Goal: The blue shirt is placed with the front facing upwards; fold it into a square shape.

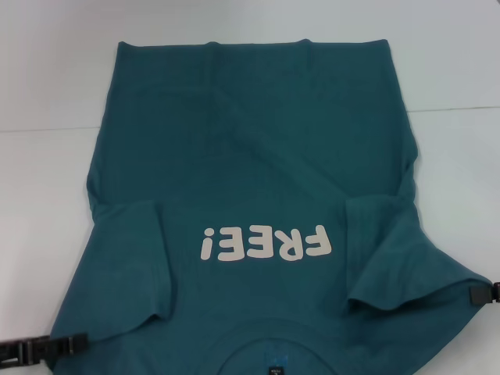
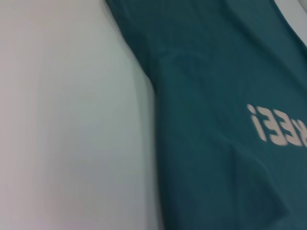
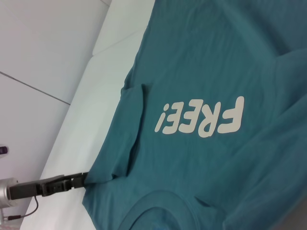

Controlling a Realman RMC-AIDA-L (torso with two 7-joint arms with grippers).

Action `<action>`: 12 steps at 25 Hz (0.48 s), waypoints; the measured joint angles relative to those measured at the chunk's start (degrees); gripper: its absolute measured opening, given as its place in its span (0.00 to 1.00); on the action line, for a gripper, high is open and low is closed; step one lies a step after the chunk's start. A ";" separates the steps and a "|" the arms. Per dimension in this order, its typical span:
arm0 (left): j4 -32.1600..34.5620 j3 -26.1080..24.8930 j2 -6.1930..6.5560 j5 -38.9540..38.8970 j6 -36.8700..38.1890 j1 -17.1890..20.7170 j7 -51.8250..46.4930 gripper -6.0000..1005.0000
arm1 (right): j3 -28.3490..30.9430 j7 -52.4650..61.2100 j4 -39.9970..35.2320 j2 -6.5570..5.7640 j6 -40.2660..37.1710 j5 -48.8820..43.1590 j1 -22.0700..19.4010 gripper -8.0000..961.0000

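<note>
The blue shirt (image 1: 250,156) lies front up on the white table (image 1: 39,203), its off-white "FREE!" print (image 1: 266,244) upside down to me and its ribbed neck (image 1: 273,351) at the near edge. Both sleeves are folded inward onto the chest. My left gripper (image 1: 72,344) is open at the near left shoulder edge, and the right wrist view shows it (image 3: 80,180) at that corner. At the near right shoulder edge my right gripper (image 1: 478,294) is shut on the cloth, which rises to a point there. The left wrist view shows only shirt (image 2: 216,96) and table.
White tabletop (image 2: 72,120) runs bare to the left and right of the shirt. A seam in the table passes under the shirt. Grey floor and a small dark object (image 3: 4,150) lie beyond the table in the right wrist view.
</note>
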 joint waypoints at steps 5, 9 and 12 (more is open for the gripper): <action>0.21 -0.03 -0.24 0.55 1.23 0.05 -0.62 0.82 | 0.00 -0.04 0.05 0.05 -0.07 0.00 -0.11 0.05; 0.14 -0.01 -0.28 0.92 1.21 0.08 -0.49 0.75 | 0.00 -0.11 0.04 0.05 -0.07 0.01 -0.22 0.05; 0.09 0.34 -0.27 1.36 0.89 -0.36 -0.30 0.65 | 0.00 -0.12 0.04 0.05 -0.11 0.01 -0.38 0.05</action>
